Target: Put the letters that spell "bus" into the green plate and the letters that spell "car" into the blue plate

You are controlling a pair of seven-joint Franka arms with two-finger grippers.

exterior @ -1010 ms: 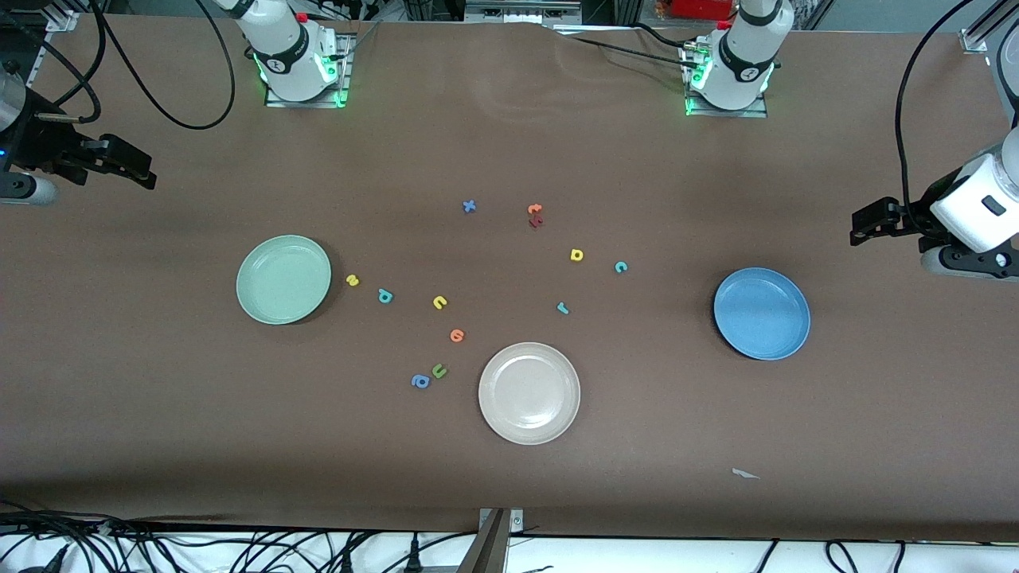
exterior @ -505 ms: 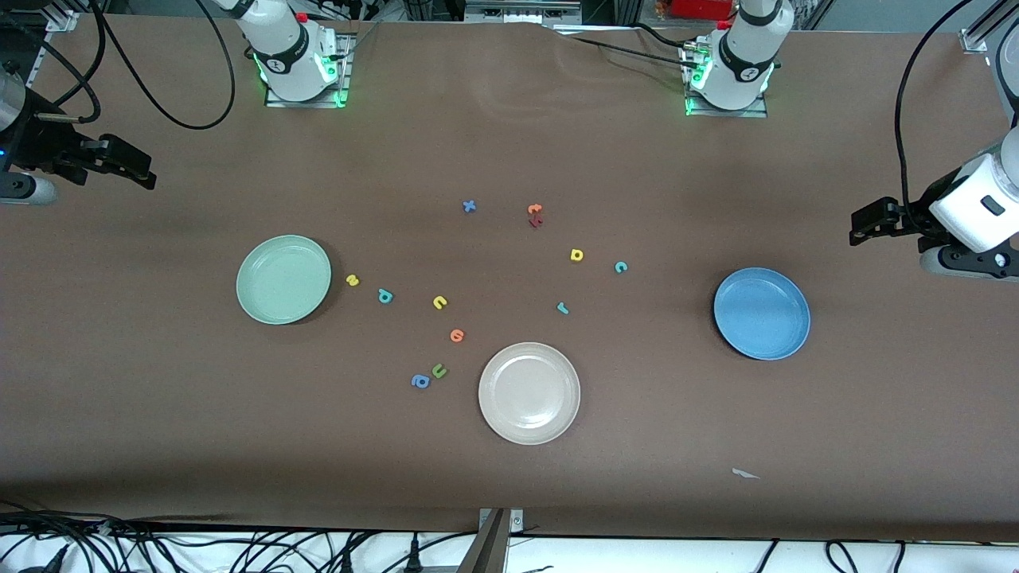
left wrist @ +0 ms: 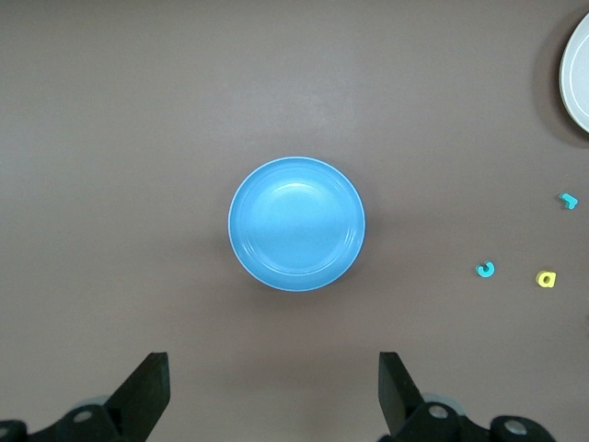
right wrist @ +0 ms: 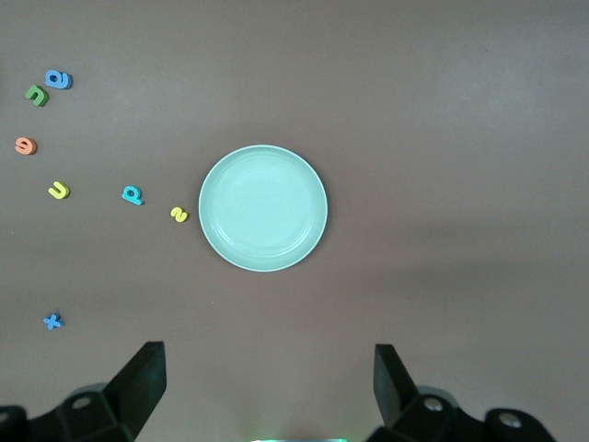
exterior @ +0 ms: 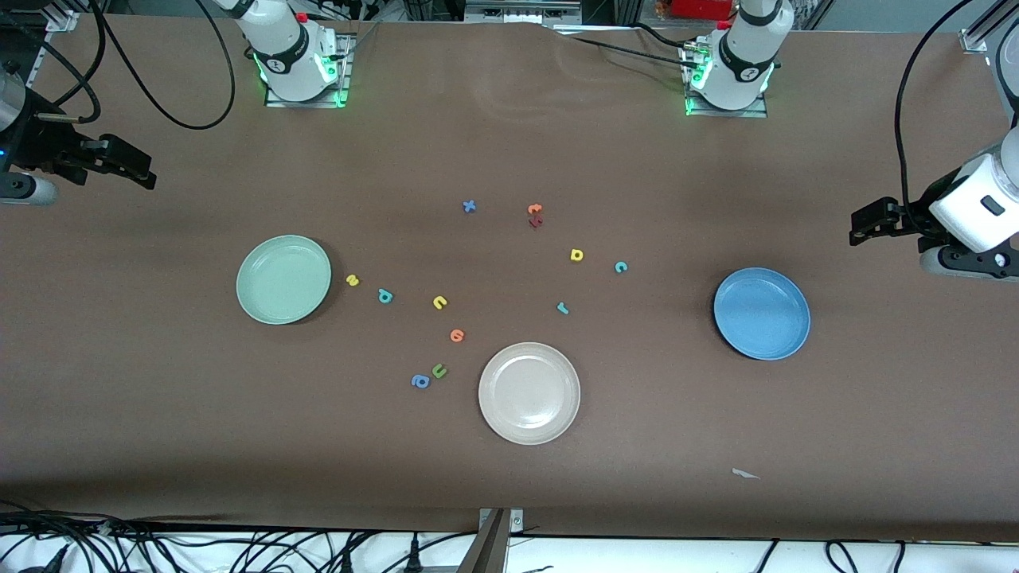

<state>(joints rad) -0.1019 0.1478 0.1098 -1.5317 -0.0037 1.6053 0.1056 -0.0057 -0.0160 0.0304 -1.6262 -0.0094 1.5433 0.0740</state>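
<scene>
The green plate [exterior: 283,279] [right wrist: 263,208] lies toward the right arm's end. Beside it sit the yellow s [exterior: 353,280] [right wrist: 179,215], teal b [exterior: 385,296] [right wrist: 132,194] and yellow u [exterior: 439,302] [right wrist: 59,191]. The blue plate [exterior: 762,313] [left wrist: 296,224] lies toward the left arm's end. Mid-table are the yellow a [exterior: 576,255] [left wrist: 547,278], teal c [exterior: 621,267] [left wrist: 485,269] and teal r [exterior: 563,308] [left wrist: 569,200]. My right gripper [exterior: 146,172] [right wrist: 267,382] hangs open and empty over the table's right-arm end. My left gripper [exterior: 856,228] [left wrist: 273,387] hangs open and empty over the left-arm end.
A cream-white plate [exterior: 529,392] sits nearest the front camera. Other letters lie loose: an orange one [exterior: 457,335], green u [exterior: 439,370], blue a [exterior: 420,381], blue x [exterior: 469,206], and an orange [exterior: 535,209] and dark red [exterior: 536,222] pair. A white scrap [exterior: 744,474] lies near the front edge.
</scene>
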